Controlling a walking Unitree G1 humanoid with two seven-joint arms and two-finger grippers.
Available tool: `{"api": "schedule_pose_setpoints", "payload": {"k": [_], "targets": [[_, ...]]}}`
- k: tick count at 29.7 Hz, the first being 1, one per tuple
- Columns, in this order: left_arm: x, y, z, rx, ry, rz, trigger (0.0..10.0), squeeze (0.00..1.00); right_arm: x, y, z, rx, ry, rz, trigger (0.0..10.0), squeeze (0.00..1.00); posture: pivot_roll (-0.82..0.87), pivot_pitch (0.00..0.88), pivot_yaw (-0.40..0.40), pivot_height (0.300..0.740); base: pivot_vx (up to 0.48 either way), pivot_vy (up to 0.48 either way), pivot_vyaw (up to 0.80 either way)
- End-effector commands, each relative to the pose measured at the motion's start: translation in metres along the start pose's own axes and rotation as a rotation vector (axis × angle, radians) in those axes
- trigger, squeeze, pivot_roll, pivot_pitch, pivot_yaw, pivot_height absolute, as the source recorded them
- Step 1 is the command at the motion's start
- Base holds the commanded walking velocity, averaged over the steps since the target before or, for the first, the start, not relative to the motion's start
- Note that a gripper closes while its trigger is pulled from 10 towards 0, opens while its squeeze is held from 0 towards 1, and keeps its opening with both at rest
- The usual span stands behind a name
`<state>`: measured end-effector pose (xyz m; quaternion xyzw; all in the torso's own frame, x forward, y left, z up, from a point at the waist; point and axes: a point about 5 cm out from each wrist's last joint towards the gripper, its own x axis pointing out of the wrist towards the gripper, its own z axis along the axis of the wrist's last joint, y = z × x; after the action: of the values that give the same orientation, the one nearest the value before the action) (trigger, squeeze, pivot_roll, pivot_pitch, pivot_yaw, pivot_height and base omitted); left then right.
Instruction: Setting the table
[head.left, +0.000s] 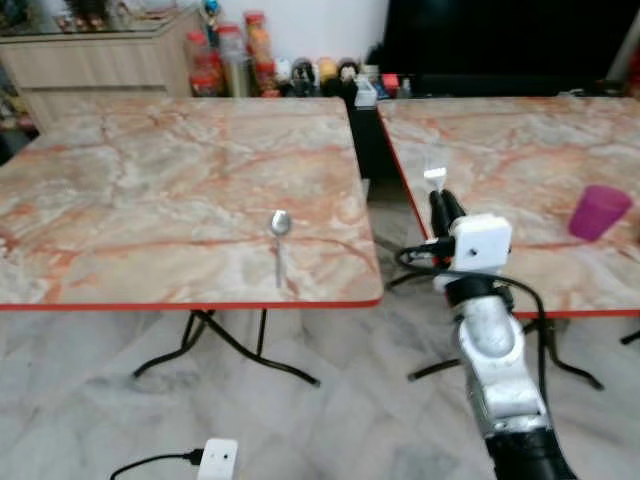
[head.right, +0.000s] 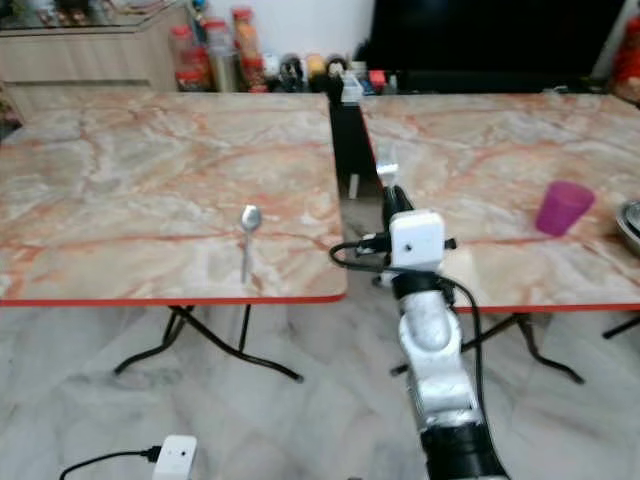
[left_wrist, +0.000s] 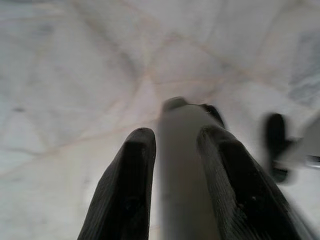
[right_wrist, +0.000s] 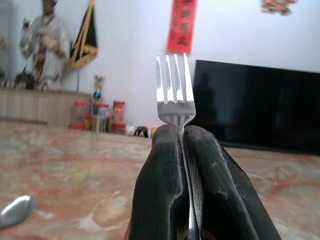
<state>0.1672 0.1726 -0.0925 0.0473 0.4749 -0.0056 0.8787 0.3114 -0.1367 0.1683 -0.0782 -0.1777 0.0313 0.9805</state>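
My right gripper is shut on a silver fork, whose tines stick out past the black fingertips. It hovers over the gap between two marble-patterned tables, at the near left corner of the right table. On the left table a silver spoon lies close to the front edge, bowl pointing away from me; it also appears as the spoon low in the right wrist view. My left gripper hangs over the floor, fingers apart, with a blurred grey shape behind them.
A purple cup stands on the right table, with a metal bowl rim beside it. Jars and bottles, a wooden cabinet and a black screen line the back. The white camera mount on my left arm is above the floor.
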Motion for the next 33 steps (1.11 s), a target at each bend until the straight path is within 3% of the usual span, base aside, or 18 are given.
{"api": "schedule_pose_setpoints", "payload": {"k": [1,6,8,12,15,17,25,33], "targets": [[0.001,0.007,0.003,0.006,0.003,0.013,10.0,0.0,-0.001,-0.002,-0.002,0.017,0.022,-0.028,10.0,0.0,-0.2,0.0,0.075,0.693,0.0,-0.375,0.0],[0.001,0.027,0.011,0.005,-0.008,0.062,10.0,0.0,0.007,0.015,-0.002,0.017,0.034,0.014,10.0,0.0,-0.2,0.0,0.109,0.693,0.0,-0.372,0.0],[0.001,0.029,0.018,0.039,-0.032,0.052,10.0,0.0,0.01,0.017,0.004,0.028,0.01,0.04,10.0,0.0,-0.19,0.0,0.109,0.693,0.0,-0.364,0.0],[0.002,0.031,0.021,0.033,-0.036,0.066,10.0,0.0,0.009,0.01,-0.007,-0.001,0.041,0.024,10.0,0.0,-0.14,0.0,0.114,0.693,0.0,-0.362,0.0],[0.002,0.03,0.024,0.08,-0.051,0.053,10.0,0.0,0.01,0.007,-0.007,-0.002,0.036,0.012,10.0,0.0,-0.14,0.0,0.107,0.693,0.0,-0.361,0.0],[0.001,0.036,0.023,0.039,-0.051,0.084,10.0,0.0,0.013,0.006,-0.006,0.002,0.037,0.004,10.0,0.0,-0.14,0.0,0.109,0.693,0.0,-0.36,0.54],[0.0,0.044,0.019,0.008,-0.036,0.106,10.0,0.0,0.018,0.013,-0.005,0.038,0.033,-0.003,10.0,0.0,-0.11,0.0,0.106,0.693,0.0,-0.358,0.2],[0.0,0.037,0.014,0.009,-0.029,0.09,10.0,0.0,0.016,0.01,-0.009,0.022,0.043,0.013,10.0,0.0,-0.12,0.0,0.098,0.693,0.0,-0.357,0.0]]}}
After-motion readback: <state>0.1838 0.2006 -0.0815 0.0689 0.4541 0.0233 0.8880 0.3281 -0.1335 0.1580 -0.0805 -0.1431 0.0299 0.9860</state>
